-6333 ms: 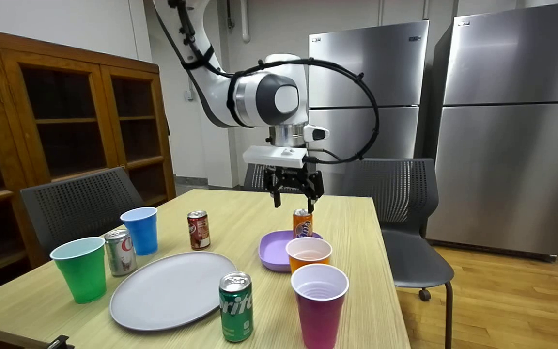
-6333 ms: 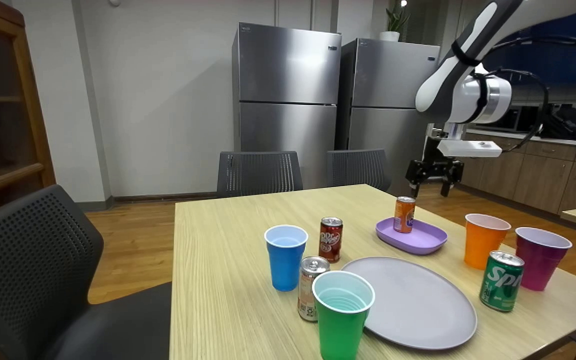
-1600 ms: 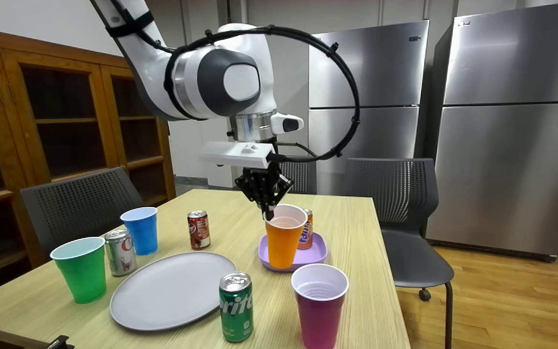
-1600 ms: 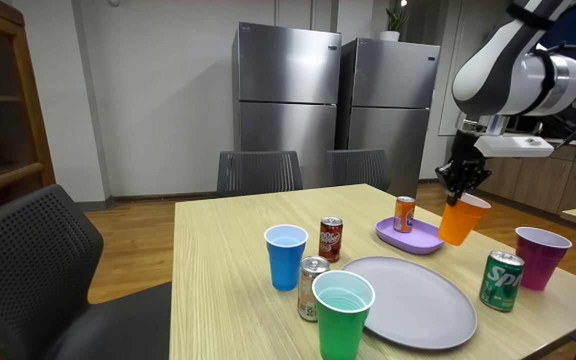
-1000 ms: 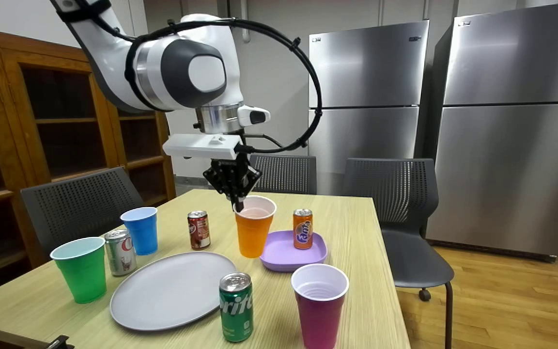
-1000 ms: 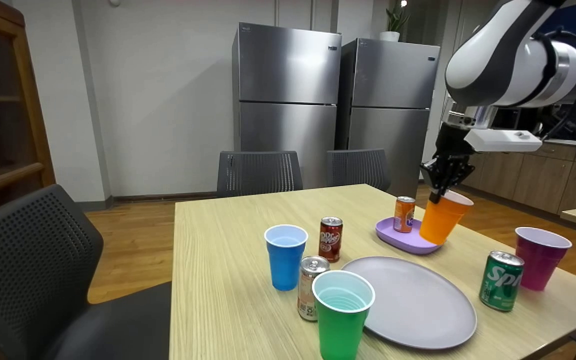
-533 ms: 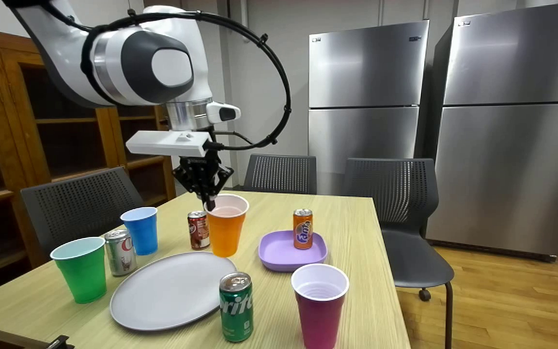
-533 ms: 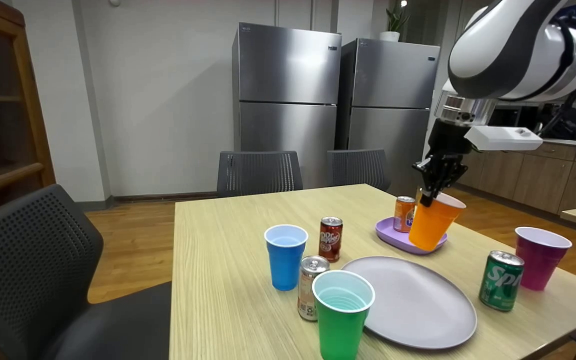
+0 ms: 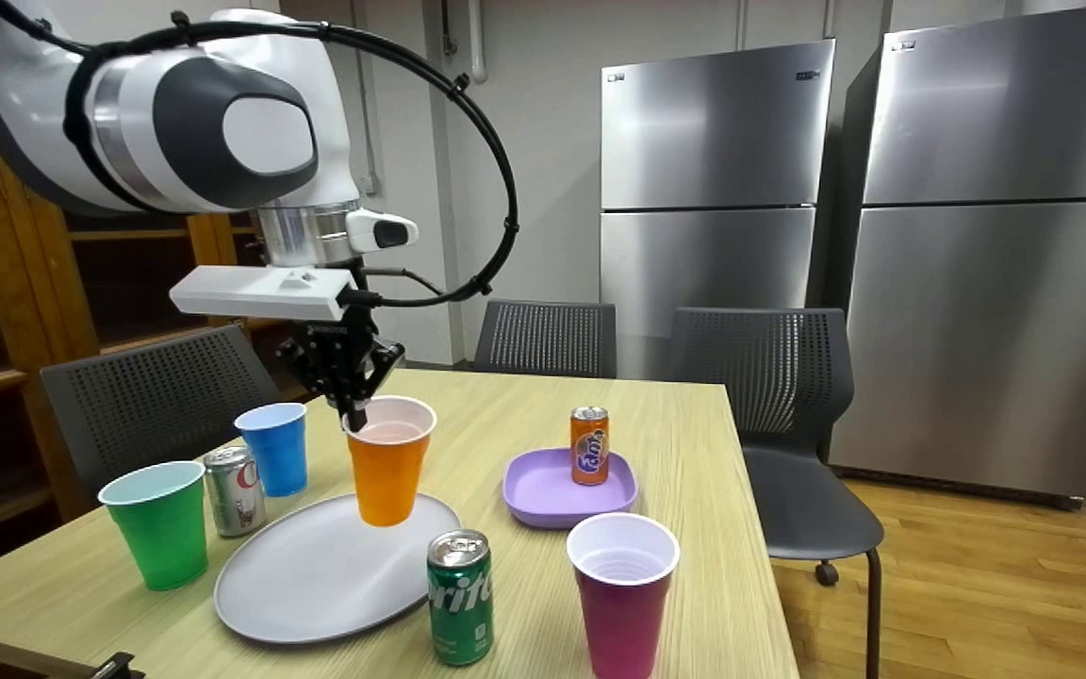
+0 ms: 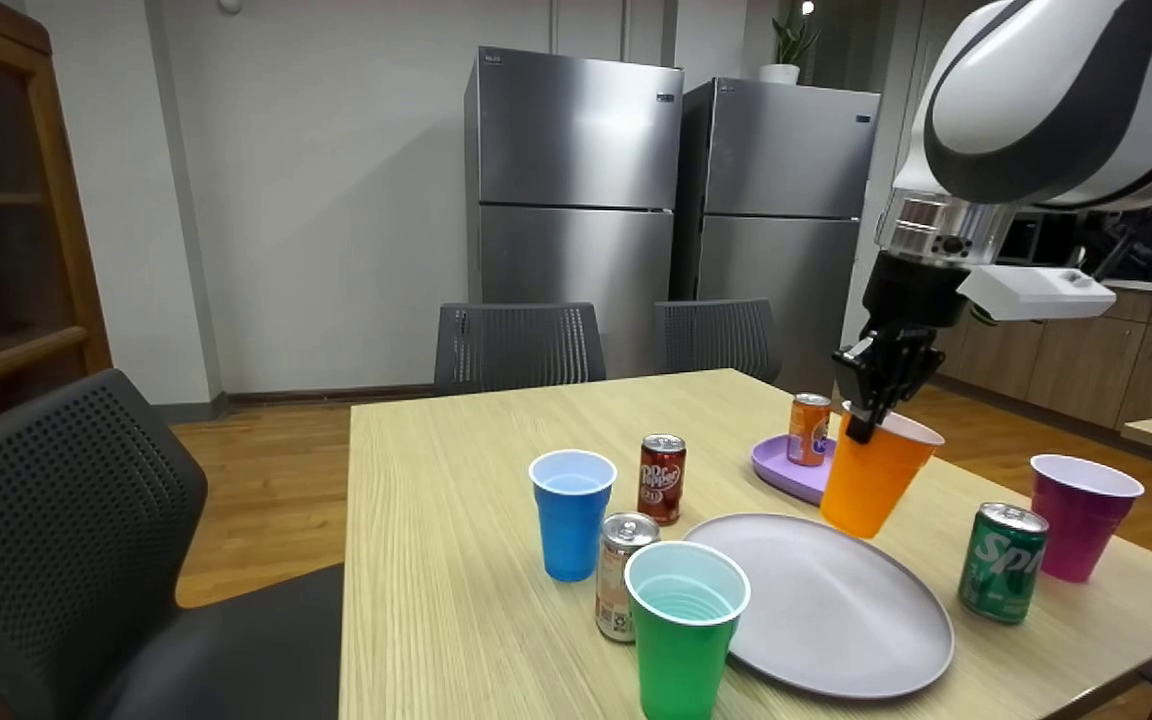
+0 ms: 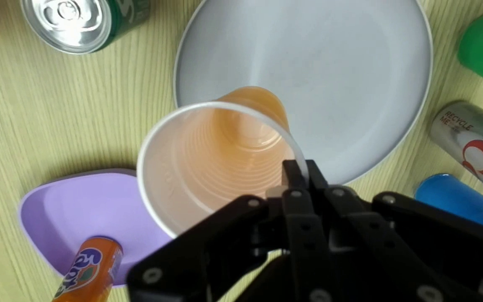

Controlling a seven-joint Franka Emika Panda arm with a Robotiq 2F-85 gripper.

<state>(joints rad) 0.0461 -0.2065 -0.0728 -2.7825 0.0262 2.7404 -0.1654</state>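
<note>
Indoor light glares off the steel refrigerators (image 10: 576,230), with a faint diagonal shadow on the wall (image 10: 336,200).

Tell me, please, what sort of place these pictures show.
Probably a shared kitchen or break room: two metallic refrigerators stand at the back, low cabinets line one side, and dark chairs stand at the table.

A dark chair (image 9: 762,372) stands before two steel refrigerators (image 9: 713,137).

Orange cup (image 11: 220,163) — partly behind end effector (image 11: 302,173)
</note>
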